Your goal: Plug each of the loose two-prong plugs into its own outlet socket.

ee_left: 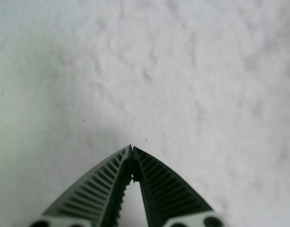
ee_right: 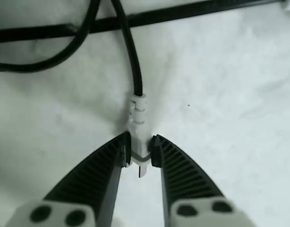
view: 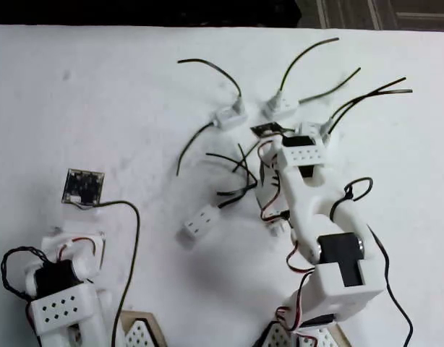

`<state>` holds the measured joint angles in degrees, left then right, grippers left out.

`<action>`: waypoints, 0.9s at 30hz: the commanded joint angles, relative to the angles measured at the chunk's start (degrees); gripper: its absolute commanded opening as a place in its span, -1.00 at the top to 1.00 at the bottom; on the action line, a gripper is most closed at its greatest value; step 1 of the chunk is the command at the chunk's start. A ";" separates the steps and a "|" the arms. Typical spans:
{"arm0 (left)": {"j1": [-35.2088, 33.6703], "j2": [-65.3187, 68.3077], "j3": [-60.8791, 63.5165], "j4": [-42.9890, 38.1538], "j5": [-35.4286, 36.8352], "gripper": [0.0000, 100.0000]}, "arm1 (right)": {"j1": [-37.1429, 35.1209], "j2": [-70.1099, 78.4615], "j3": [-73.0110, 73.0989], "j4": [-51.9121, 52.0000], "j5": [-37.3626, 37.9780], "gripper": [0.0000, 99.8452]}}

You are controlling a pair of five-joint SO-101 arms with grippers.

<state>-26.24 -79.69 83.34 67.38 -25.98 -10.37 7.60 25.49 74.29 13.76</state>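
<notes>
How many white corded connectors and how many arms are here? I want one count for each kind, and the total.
White corded connectors lying free: 3
Plug in the right gripper: 1
Arms: 2
Total: 6

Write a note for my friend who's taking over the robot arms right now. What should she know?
Left gripper: shut, holding nothing, over bare table at the near left.
Right gripper: shut on a white plug; its black cord runs away from the fingers.
Things: a socket block lies mid-table. Three corded white pieces lie at the far side, near the right arm.
Done: one plug picked up. Whether any plug is already seated cannot be told.
Left: the held plug is not in a socket yet, so it needs one, then the other loose plugs.
</notes>
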 commanded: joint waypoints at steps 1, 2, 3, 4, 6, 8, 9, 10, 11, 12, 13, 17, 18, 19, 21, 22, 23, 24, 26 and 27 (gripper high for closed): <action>-0.22 -0.66 -0.35 -0.44 -0.53 0.94 | -3.47 -0.66 -0.97 1.98 -0.53 0.96; -0.22 -0.66 -0.35 -0.44 -0.53 0.94 | -4.44 -0.66 -0.88 2.07 -0.79 0.97; -0.22 -0.66 -0.35 -0.44 -0.53 0.94 | -5.41 -0.66 -0.88 2.07 -1.93 0.97; -0.22 -0.66 -0.35 -0.44 -0.53 0.94 | -6.37 -0.66 -0.88 1.98 -2.90 0.97; -0.22 -0.66 -0.35 -0.44 -0.53 0.94 | -8.48 -0.66 -0.79 1.98 -4.04 0.97; -0.22 -0.66 -0.35 -0.44 -0.53 0.94 | -10.33 -0.66 -0.79 1.98 -4.31 0.97; -0.22 -0.66 -0.35 -0.44 -0.53 0.94 | -11.12 -0.66 -0.79 1.98 -5.01 0.96; -0.22 -0.66 -0.35 -0.44 -0.53 0.94 | -11.65 -0.66 -0.79 1.98 -5.80 0.96; -0.22 -0.66 -0.35 -0.44 -0.53 0.94 | -11.91 -0.57 -0.79 1.98 -6.33 0.96; -0.22 -0.66 -0.35 -0.44 -0.53 0.94 | -12.44 -0.57 -0.79 1.98 -6.59 0.95; -0.22 -0.66 -0.35 -0.44 -0.53 0.94 | -12.88 -0.57 -0.79 1.98 -6.68 0.92; -0.22 -0.66 -0.35 -0.44 -0.53 0.94 | -13.93 -0.40 -0.70 2.42 -7.30 0.85; -0.22 -0.66 -0.35 -0.44 -0.53 0.94 | -13.93 -0.31 -0.70 2.42 -7.30 0.86; -0.22 -0.66 -0.35 -0.44 -0.53 0.94 | -13.93 -0.22 -0.70 2.42 -7.30 0.88; -0.22 -0.66 -0.35 -0.44 -0.53 0.94 | -13.67 -0.22 -0.70 2.33 -7.30 0.90; -0.22 -0.66 -0.35 -0.44 -0.53 0.94 | -13.67 -0.22 -0.70 2.33 -7.30 0.90; -0.22 -0.66 -0.35 -0.44 -0.53 0.94 | -13.67 -0.13 -0.70 2.33 -7.21 0.90; -0.22 -0.66 -0.35 -0.44 -0.53 0.94 | -13.67 -0.13 -0.70 2.33 -7.12 0.90; -0.22 -0.66 -0.35 -0.44 -0.53 0.94 | -13.41 -0.13 -0.70 2.24 -7.03 0.93; -0.22 -0.66 -0.35 -0.44 -0.53 0.94 | -12.97 -0.13 -0.70 2.24 -6.95 0.96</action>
<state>-26.24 -79.69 83.34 67.38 -25.98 -23.47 7.69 25.32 75.87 6.90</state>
